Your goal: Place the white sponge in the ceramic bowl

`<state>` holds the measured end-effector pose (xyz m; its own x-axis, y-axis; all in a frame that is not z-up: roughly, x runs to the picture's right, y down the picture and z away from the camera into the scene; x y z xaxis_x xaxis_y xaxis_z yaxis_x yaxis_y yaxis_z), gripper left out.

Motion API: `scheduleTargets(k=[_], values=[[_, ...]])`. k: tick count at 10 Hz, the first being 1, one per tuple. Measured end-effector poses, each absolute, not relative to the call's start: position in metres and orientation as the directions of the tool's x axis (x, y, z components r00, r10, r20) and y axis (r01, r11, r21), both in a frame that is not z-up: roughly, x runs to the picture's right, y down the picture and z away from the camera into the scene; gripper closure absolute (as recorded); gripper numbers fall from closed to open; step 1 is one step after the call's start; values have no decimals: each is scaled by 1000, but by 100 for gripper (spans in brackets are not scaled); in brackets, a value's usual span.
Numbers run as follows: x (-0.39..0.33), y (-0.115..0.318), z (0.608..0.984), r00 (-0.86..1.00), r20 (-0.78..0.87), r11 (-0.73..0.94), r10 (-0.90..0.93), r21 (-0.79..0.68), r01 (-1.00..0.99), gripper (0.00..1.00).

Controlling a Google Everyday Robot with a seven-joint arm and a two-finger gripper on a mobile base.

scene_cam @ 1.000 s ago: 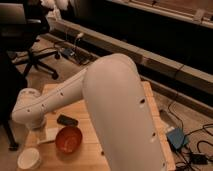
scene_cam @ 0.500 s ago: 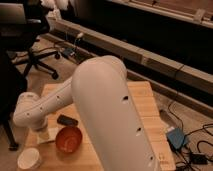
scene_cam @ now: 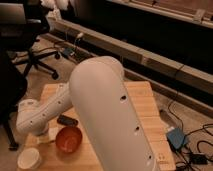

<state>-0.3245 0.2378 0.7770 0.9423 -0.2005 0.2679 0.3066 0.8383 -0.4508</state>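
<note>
The ceramic bowl (scene_cam: pixel 69 139), glossy reddish-brown with an orange-red inside, stands on the wooden table (scene_cam: pixel 145 107) near its front left. A pale flat patch just left of the bowl looks like the white sponge (scene_cam: pixel 46 139), mostly hidden under my wrist. My gripper (scene_cam: pixel 41 134) hangs below the white wrist joint at the table's left, right beside the bowl and over that pale patch. My big white arm link (scene_cam: pixel 107 115) covers the table's middle.
A round white cup (scene_cam: pixel 29 158) stands at the front left corner. A dark flat object (scene_cam: pixel 66 120) lies just behind the bowl. An office chair (scene_cam: pixel 32 47) stands on the floor at left. A blue box (scene_cam: pixel 176 138) and cables lie on the floor at right.
My big arm link has swung left and closer to the camera, uncovering more of the table's right side. The wrist has stayed beside the bowl's left side. The bowl and cup have not moved.
</note>
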Motion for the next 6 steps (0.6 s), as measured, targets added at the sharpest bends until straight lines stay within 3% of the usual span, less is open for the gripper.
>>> scheduleTargets(k=[6], values=[[-320, 245, 789, 968, 220, 835, -123, -504, 221, 35]])
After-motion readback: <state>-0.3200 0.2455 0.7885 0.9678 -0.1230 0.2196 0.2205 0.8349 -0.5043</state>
